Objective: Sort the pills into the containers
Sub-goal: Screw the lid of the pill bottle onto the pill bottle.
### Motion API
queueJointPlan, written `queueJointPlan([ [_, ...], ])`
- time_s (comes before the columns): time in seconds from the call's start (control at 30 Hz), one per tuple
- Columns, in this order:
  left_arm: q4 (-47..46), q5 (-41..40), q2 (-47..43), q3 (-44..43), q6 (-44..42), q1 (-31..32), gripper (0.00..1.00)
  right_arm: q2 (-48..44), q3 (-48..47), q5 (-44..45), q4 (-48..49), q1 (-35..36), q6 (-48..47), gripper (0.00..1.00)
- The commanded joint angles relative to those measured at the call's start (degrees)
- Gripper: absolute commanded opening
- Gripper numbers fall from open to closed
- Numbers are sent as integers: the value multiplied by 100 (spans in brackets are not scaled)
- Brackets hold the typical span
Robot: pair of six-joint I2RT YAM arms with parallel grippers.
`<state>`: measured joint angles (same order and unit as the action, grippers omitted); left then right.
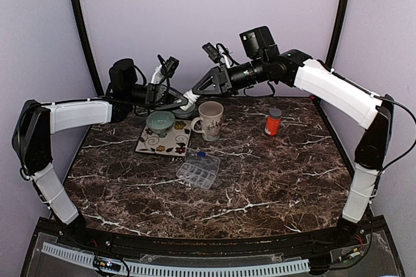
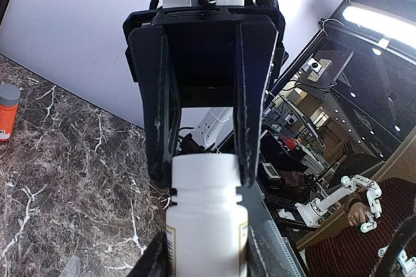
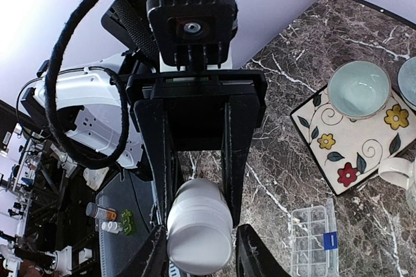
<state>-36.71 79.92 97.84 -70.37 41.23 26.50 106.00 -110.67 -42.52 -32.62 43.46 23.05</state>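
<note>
the white bottle [image 2: 207, 225] is held in the air between the two arms, above the back of the dark marbled worktop [image 1: 273, 173] and over the spot between the bowl and the mug. the left gripper [image 2: 205, 170] is clamped on one end of it: in the left wrist view both black fingers [image 2: 159, 114] press flat against the plain white end, with the labelled body running away below them. the right gripper [image 3: 198, 199] reaches in from the other side and straddles the other end. in the right wrist view its fingers [image 3: 234, 160] stand close on either side of the rounded white end, but whether they press on it or have just let go cannot be told.

on the worktop below, a pale green bowl [image 1: 160, 121] sits on a flowered tile [image 1: 170, 142], and a cream mug [image 1: 210, 121] stands just beside the tile on its right. nearer the arms' bases, a clear pill organiser [image 1: 198, 168] lies flat, apart from the tile, with a small blue patch on it. an orange bottle [image 1: 273, 121] with a grey cap stands upright well to the right of the mug. no loose pills can be made out at this size.
</note>
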Motion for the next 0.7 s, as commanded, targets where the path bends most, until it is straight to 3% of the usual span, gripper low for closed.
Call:
queueJointPlan([
  [0.0, -281, 81, -45, -134, 25, -2, 0, 42, 42, -21, 123, 31, 16, 34],
  [0.33, -210, 86, -72, -100, -42, -4, 0, 47, 46, -46, 144, 33, 37, 19],
  [0.67, 304, 18, -167, -190, -599, 11, 0, 140, 81, -216, 219, 5, 394, 14],
])
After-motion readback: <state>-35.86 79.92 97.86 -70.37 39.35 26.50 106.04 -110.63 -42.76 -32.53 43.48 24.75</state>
